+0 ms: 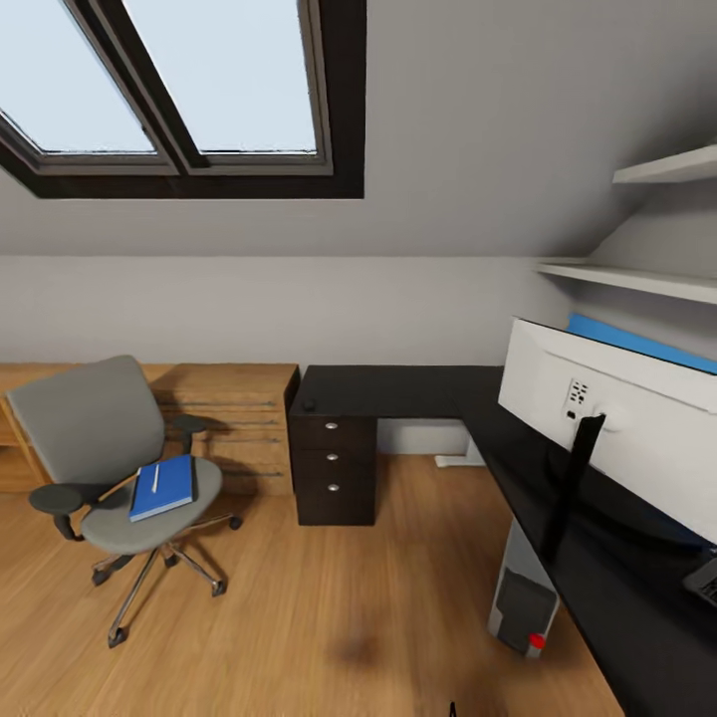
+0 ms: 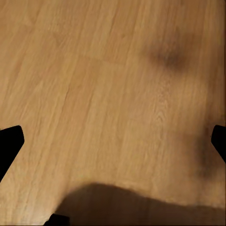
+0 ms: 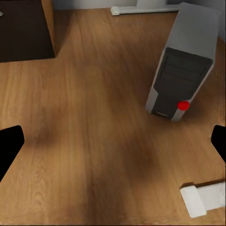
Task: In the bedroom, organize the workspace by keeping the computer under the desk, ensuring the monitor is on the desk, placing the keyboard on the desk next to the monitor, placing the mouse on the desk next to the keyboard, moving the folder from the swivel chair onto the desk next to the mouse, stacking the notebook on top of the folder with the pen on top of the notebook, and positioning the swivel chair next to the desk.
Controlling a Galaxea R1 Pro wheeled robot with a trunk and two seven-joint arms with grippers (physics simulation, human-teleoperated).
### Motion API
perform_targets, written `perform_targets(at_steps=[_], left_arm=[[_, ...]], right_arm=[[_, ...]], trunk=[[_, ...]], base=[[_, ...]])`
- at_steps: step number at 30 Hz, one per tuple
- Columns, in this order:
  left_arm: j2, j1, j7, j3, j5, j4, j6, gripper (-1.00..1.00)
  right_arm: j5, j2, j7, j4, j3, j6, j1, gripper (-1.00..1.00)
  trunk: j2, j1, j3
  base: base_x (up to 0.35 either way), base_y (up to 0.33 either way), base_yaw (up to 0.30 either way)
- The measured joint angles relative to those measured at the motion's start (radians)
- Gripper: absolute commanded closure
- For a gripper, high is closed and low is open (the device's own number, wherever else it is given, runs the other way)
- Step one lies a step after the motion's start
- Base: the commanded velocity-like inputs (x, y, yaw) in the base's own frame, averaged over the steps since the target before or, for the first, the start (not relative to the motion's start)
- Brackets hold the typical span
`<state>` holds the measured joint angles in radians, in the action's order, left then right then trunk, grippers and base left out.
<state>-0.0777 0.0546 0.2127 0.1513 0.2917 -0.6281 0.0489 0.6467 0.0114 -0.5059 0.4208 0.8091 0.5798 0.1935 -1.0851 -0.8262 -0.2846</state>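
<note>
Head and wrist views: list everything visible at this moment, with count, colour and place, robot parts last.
swivel chair: 1, grey, on the wood floor at left
notebook: 1, blue, on the chair seat
pen: 1, pale, lying on the notebook
desk: 1, black, L-shaped, along the back wall and right side
drawer unit: 1, dark, three drawers, under the desk's left end
monitor: 1, white back, on the desk at right
computer: 1, grey tower with red button, on the floor under the desk
wooden dresser: 1, light wood, behind the chair
shelves: 2, white, right wall
skylight: 1, dark frame, sloped ceiling
left end effector: fingers black, apart, above bare floor
right end effector: fingers black, apart, above floor near the computer
</note>
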Motion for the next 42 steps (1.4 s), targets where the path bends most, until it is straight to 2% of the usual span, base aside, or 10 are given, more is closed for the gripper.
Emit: perform_targets(at_steps=[9,16,23,42], left_arm=[[0.0,0.0,0.0,0.0,0.0,0.0,0.0,-1.0],[0.0,0.0,0.0,0.0,0.0,0.0,0.0,-1.0],[0.0,0.0,0.0,0.0,-0.001,0.001,0.0,-1.0],[-0.005,0.0,0.0,0.003,0.0,0.002,-0.001,-1.0]], right_arm=[[-0.002,0.0,0.0,0.0,0.0,0.0,0.0,-1.0],[-0.002,0.0,0.0,0.0,0.0,0.0,0.0,-1.0],[0.0,0.0,-0.001,0.001,0.0,0.0,0.0,-1.0],[0.003,0.0,-0.001,0.001,-0.001,0.0,0.0,-1.0]], trunk=[[0.0,0.0,-0.006],[0.0,0.0,-0.012],[0.0,0.001,-0.02],[0.0,0.001,-0.021]], base=[[-0.338,-0.009,-0.21],[-0.237,-0.215,-0.196],[-0.051,-0.33,-0.119],[-0.001,-0.347,-0.004]])
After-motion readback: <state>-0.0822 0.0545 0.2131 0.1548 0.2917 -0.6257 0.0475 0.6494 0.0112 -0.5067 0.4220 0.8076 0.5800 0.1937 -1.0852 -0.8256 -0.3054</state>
